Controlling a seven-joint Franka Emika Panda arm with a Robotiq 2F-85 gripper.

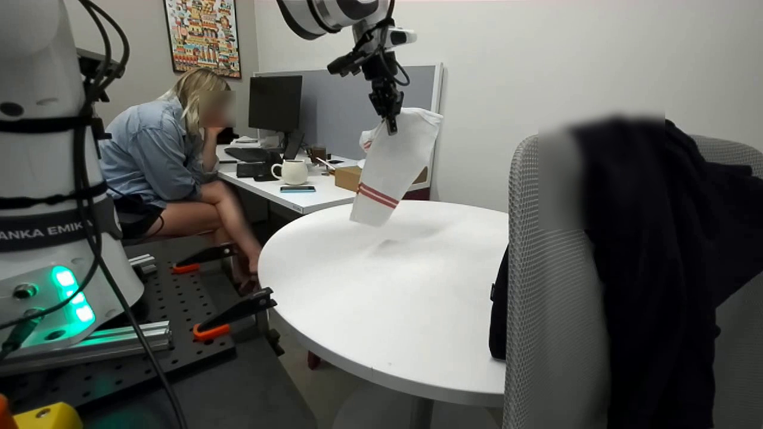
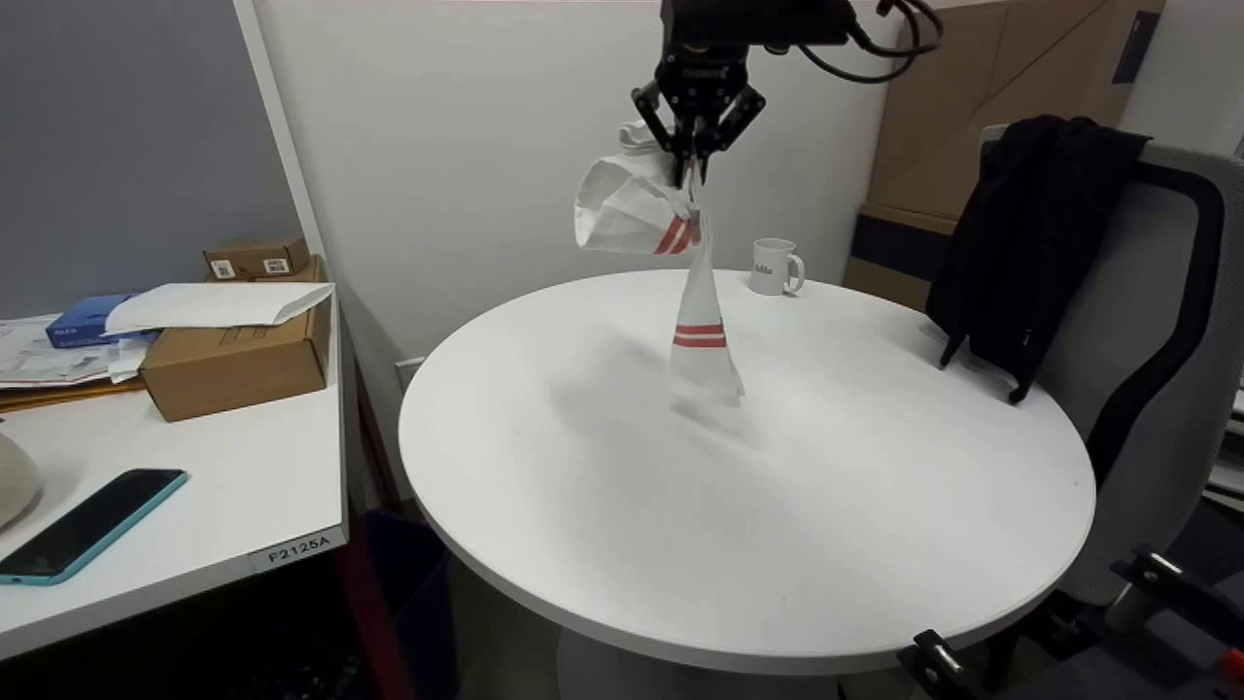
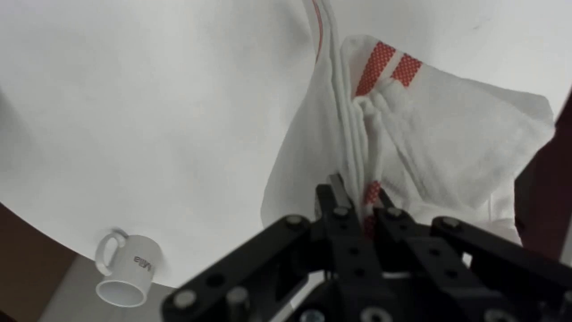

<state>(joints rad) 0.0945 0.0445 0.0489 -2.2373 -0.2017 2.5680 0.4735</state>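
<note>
Fingers pinch a white, red-striped cloth, which hangs in folds over the round white bench; a white mug stands near the bench's edge.

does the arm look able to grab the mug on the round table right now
Probably not: the gripper is clamped on the striped towel, though the mug itself stands uncovered.

I see wht cloth w/ paired red stripes in my blk end effector; plain wht table below it.
</note>
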